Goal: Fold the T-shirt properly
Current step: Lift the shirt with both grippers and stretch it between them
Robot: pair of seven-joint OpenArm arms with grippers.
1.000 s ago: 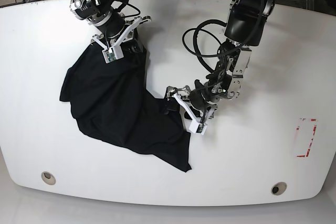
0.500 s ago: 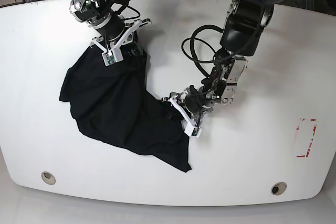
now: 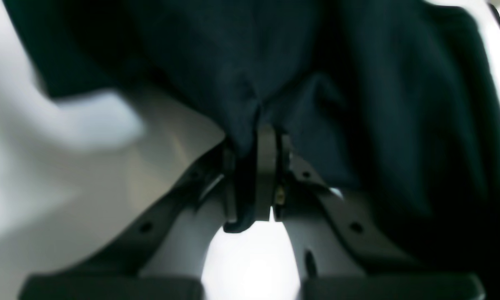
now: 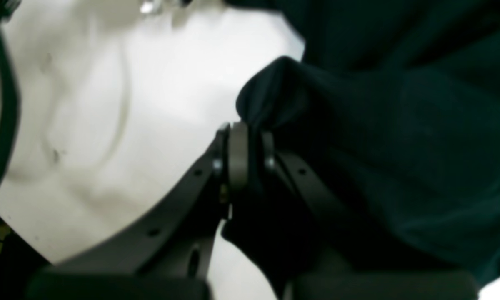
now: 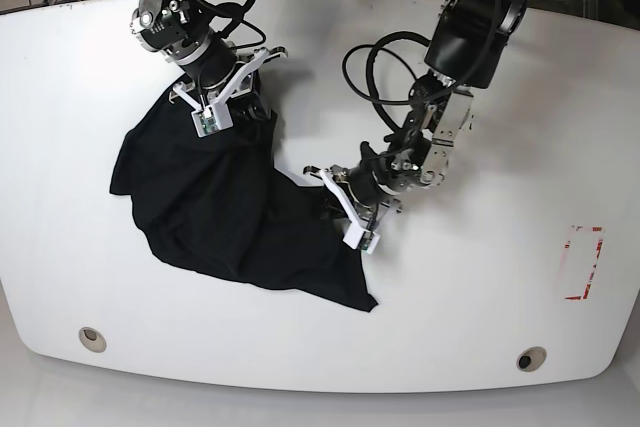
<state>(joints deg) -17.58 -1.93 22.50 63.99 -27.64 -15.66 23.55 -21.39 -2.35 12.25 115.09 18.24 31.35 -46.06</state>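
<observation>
The white counter [image 5: 480, 287] carries the black T-shirt [image 5: 210, 207], which sprawls crumpled across its left-centre in the base view, not yet spread flat. We hold it at two spots. Our right pincer [image 5: 222, 97] pinches a bunch of fabric at the far edge; our left pincer [image 5: 345, 209] is pressed together on a fold at the cloth's near right edge, clear in the left wrist view [image 3: 258, 166]. To do this step well, we judge both grips should draw apart evenly and lift gently, so the fabric tightens without slipping free or twisting.
</observation>
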